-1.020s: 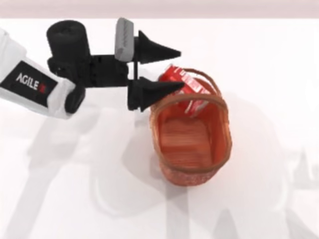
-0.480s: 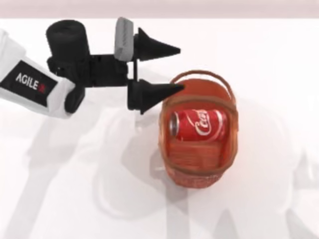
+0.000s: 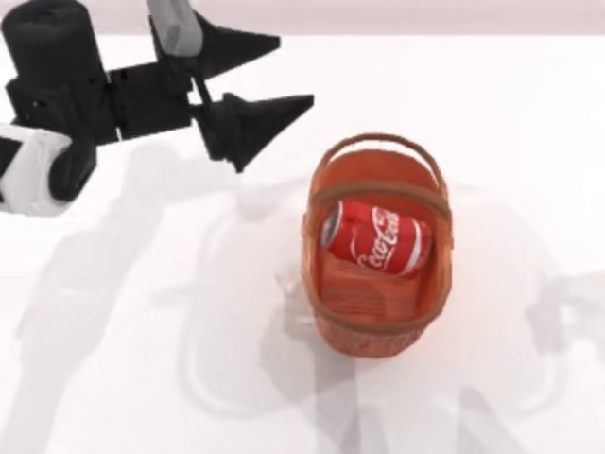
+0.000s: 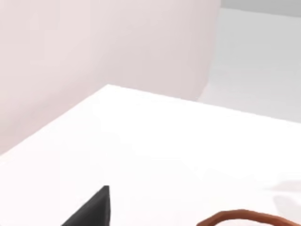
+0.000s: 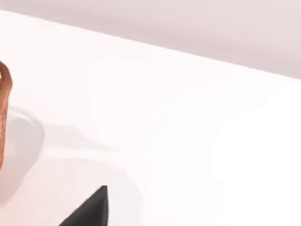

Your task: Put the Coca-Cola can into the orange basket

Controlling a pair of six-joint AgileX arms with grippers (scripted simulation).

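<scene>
1. White tabletop point(image 3: 113, 378) is filling your top view, with a pale wall running along the far edge and soft grey shadows lying across the surface.

2. You are seeing the orange basket point(image 3: 326, 284) standing upright right of the table's centre, its brown handle point(image 3: 378, 192) arching across the opening from side to side.

3. You are looking at the Coca-Cola can point(image 3: 378, 238) lying on its side inside the basket, silver top pointing toward the table's left, white script facing up. It is resting in the far half of the basket, partly under the handle.

4. Your left gripper point(image 3: 288, 71) is hovering at the far-left part of the table, apart from the basket and up-left of it. Its two black fingers point(image 3: 255, 118) are standing spread, with a clear gap between the tips, and nothing is sitting between them.

5. In your left wrist view, one black fingertip point(image 4: 94, 212) is showing at the lower edge, and a curve of the basket's handle point(image 4: 244, 216) is peeking in beside it.

6. Your right arm is not showing in the top view. Its wrist view is showing one dark fingertip point(image 5: 89, 212) over bare table and a sliver of the basket point(image 5: 3, 89) at the edge; you cannot tell from this whether that gripper is open or closed.
</scene>
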